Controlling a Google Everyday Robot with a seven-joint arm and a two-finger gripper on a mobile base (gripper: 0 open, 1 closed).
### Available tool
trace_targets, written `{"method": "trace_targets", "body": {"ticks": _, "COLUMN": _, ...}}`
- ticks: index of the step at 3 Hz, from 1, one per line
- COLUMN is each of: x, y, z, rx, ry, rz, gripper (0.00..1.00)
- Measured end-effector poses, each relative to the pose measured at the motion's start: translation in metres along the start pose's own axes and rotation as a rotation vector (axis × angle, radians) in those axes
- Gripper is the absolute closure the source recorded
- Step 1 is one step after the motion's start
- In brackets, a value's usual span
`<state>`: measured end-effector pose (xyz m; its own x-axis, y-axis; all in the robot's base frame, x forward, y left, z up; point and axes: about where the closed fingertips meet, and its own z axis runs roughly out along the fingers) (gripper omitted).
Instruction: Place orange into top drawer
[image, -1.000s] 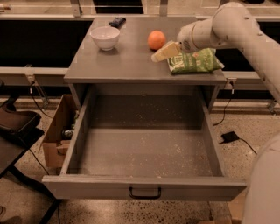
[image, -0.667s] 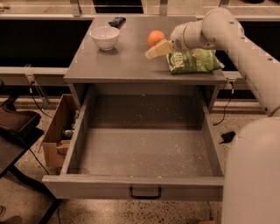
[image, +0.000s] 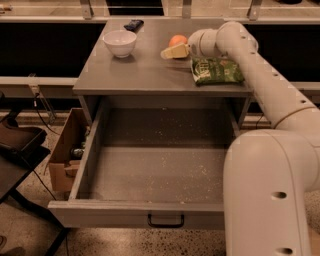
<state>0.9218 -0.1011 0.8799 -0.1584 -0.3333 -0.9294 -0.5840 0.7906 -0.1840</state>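
your hand (image: 174, 51) sits low over the desk (image: 140, 75), pointing left, just in front of the orange (image: 177, 40). you cannot tell whether the hand is released or clenched. the orange rests on the desk top, not in the top drawer (image: 155, 175), which stands open below with a speckled floor. a green bag (image: 216, 71) lies beneath your arm. a white bowl (image: 120, 43) stands well apart to the left.

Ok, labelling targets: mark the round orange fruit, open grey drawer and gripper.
Round orange fruit (image: 178, 39): camera view, upper surface.
Open grey drawer (image: 160, 172): camera view, bare floor.
Gripper (image: 169, 52): camera view, tip, beside the fruit.
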Motion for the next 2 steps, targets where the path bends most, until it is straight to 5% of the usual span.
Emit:
{"method": "trace_targets", "body": {"ticks": 1, "x": 0.004, "y": -0.004, "z": 0.018, "rx": 0.013, "ry": -0.010, "rz": 0.038, "gripper": 0.00}}
{"method": "trace_targets", "body": {"ticks": 2, "x": 0.009, "y": -0.009, "z": 0.028, "rx": 0.035, "ry": -0.014, "rz": 0.062, "gripper": 0.19}}
